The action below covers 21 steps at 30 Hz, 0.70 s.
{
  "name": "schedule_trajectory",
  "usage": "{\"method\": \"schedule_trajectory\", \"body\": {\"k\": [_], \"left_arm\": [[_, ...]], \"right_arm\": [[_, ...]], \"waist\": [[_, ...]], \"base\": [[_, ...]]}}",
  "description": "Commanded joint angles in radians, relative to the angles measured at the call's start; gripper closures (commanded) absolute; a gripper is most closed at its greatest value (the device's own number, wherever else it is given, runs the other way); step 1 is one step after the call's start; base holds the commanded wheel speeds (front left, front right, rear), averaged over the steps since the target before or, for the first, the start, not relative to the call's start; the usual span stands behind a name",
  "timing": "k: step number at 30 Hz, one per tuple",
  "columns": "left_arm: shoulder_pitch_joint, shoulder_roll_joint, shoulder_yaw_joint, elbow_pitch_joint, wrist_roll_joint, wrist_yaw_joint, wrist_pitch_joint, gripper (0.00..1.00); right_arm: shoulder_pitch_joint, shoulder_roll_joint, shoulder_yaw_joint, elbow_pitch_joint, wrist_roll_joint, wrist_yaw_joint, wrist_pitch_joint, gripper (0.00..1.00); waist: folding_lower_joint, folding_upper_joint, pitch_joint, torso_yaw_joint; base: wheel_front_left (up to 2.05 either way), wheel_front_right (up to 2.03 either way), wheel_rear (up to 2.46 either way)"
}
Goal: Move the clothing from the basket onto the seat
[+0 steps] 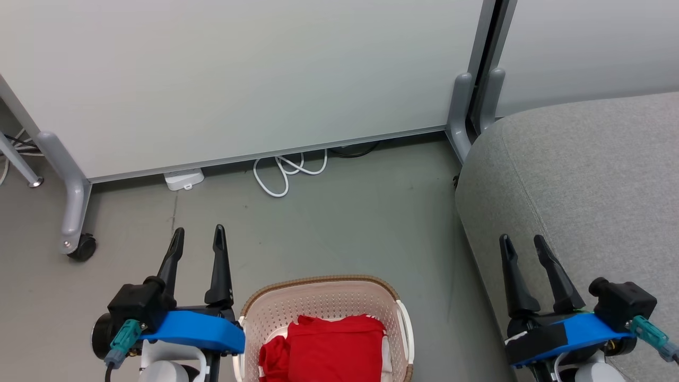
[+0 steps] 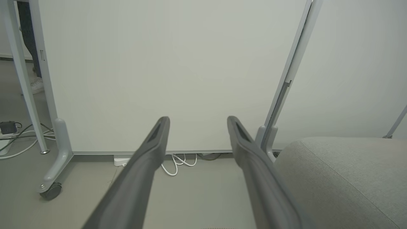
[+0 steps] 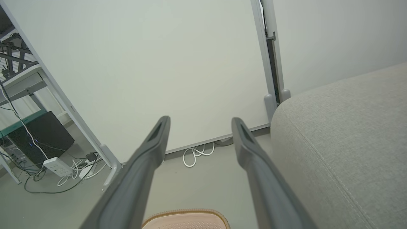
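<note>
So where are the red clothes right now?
In the head view, the clothing lies in the basket on the floor, bottom centre, left of the seat.

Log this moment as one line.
clothing in basket | seat right of basket | left gripper open, empty | right gripper open, empty

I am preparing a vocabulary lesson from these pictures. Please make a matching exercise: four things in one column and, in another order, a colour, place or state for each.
Column one
1. clothing
2. basket
3. seat
4. left gripper

Column two
a. grey, on the robot's right
b. open, holding nothing
c. red, lying inside the basket
d. cream, standing on the floor

Pairs: 1-c, 2-d, 3-a, 4-b
</note>
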Motion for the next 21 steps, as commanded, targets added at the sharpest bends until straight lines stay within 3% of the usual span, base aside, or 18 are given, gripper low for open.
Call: {"method": "schedule_trajectory", "body": {"k": [1,21], "left_arm": [[-0.017,0.0,-0.002,-0.006,0.026,-0.004,-0.01,0.0],[-0.02,-0.003,0.0,0.021,0.122,-0.024,-0.046,0.0]], "right_arm": [[-0.013,-0.005,0.004,-0.008,-0.028,0.002,-0.012,0.0],[-0.012,-0.006,0.019,-0.004,-0.162,0.002,-0.048,0.0]], "waist": [[0.0,0.0,0.0,0.0],[0.0,0.0,0.002,0.003]], "base": [[0.0,0.0,0.0],[0.0,0.0,0.0]]}}
